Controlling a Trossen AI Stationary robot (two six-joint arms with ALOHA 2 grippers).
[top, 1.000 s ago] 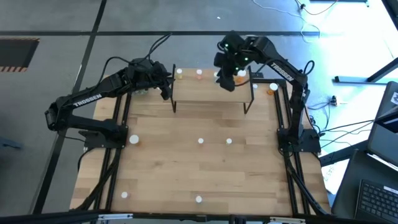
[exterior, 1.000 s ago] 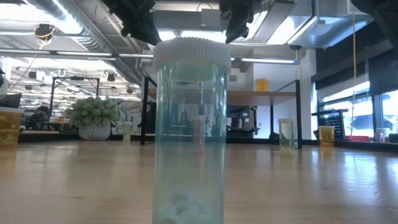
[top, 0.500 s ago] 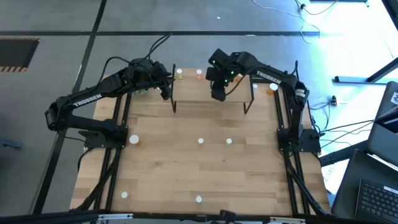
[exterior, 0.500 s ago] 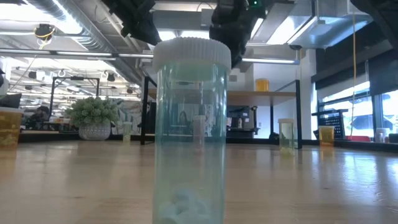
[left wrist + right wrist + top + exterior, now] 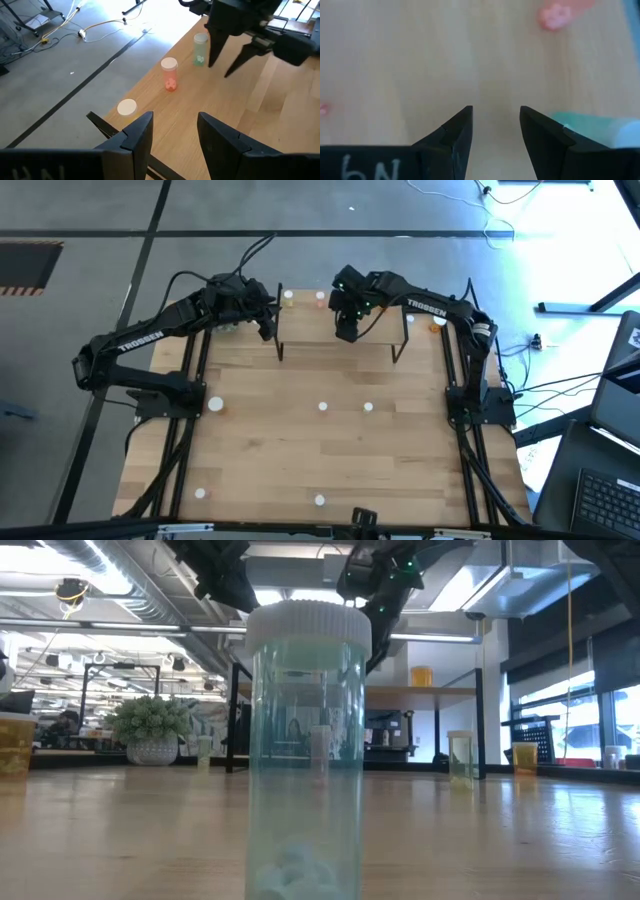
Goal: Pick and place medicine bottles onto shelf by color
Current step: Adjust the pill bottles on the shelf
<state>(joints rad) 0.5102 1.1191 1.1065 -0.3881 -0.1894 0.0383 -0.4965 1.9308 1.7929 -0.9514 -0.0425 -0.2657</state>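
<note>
- The right gripper (image 5: 346, 332) hovers over the shelf (image 5: 370, 340) with its jaws parted and nothing between them; its wrist view shows bare pale wood, a pink bottle and a teal bottle at the edges.
- The left gripper (image 5: 266, 326) waits at the shelf's left end, jaws also apart and empty.
- Beyond the left jaws stand a pink bottle (image 5: 169, 74), a green bottle (image 5: 200, 49) and a white-capped one (image 5: 127, 107).
- Many bottles sit scattered on the worktop (image 5: 300, 440), including a large teal one (image 5: 307, 750) near the low camera.
- Yellow, pink, green and orange bottles stand on the shelf, so much of the sorting appears done.
</note>
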